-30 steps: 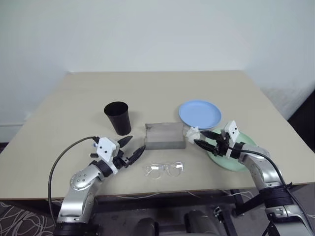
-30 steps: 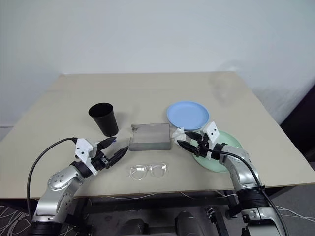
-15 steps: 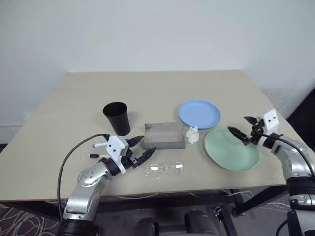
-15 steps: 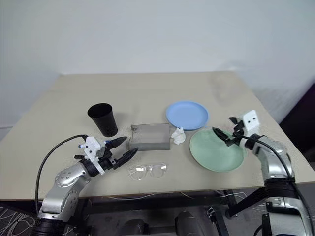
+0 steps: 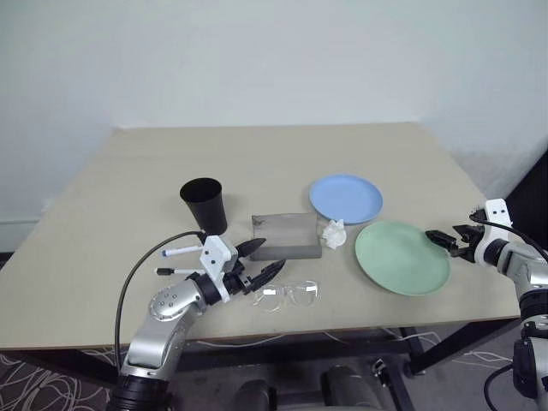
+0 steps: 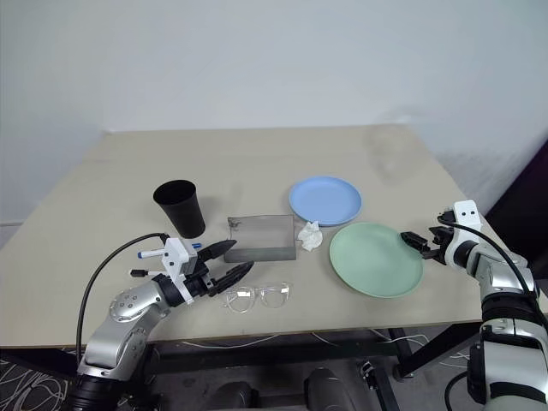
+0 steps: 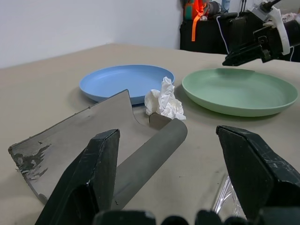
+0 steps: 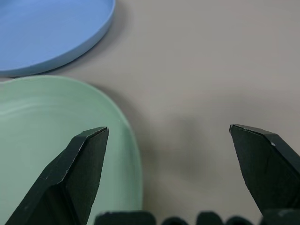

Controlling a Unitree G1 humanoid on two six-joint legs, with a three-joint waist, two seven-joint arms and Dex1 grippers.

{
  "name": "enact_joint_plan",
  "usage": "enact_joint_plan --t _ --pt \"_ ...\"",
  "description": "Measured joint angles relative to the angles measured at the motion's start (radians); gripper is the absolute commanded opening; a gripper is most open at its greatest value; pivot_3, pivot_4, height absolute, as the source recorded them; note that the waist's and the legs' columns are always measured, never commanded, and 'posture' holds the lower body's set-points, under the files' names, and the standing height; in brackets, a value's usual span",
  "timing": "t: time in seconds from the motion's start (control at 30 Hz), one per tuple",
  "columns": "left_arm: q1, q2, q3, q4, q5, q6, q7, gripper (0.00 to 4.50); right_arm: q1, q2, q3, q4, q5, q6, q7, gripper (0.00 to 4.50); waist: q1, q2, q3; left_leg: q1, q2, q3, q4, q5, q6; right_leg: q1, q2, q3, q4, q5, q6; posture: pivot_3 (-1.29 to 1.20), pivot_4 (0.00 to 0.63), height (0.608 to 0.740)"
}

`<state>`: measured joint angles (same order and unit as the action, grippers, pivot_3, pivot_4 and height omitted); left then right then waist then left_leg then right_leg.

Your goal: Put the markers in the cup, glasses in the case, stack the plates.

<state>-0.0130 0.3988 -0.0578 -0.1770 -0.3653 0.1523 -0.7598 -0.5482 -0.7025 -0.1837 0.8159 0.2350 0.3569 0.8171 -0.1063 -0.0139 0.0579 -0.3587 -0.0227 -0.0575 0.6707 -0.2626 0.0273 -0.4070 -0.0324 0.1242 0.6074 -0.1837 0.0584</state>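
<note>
Right gripper hangs with jaws apart at the mint green plate's right rim; left gripper, also spread, sits between case and glasses. Sliding green toward the blue plate could, I think, shove the tissue. Markers lie beside the left wrist, near the cup.

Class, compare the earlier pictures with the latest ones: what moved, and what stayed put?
The right gripper swung from the tissue out past the green plate's right edge, open. The left gripper edged right toward the glasses. Cup, case and blue plate stayed.
</note>
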Motion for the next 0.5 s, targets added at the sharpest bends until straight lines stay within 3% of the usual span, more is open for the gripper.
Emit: enact_joint_plan --t 0.27,0.5 --pt "-0.007 -0.006 -0.004 0.014 0.011 -0.005 -0.003 3.50 0.004 0.021 0.016 -0.012 -0.003 0.047 0.006 4.48 0.000 0.000 0.000 0.000 0.000 0.000 0.000 0.000 0.000 0.000 0.000 0.000 0.000 0.000 0.000 0.00 0.000 0.737" --pt "-0.014 -0.012 -0.011 0.020 0.017 -0.008 -0.005 3.50 0.010 0.026 0.027 -0.036 -0.003 0.074 0.008 2.16 0.000 0.000 0.000 0.000 0.000 0.000 0.000 0.000 0.000 0.000 0.000 0.000 0.000 0.000 0.000 0.00 0.000 0.737"
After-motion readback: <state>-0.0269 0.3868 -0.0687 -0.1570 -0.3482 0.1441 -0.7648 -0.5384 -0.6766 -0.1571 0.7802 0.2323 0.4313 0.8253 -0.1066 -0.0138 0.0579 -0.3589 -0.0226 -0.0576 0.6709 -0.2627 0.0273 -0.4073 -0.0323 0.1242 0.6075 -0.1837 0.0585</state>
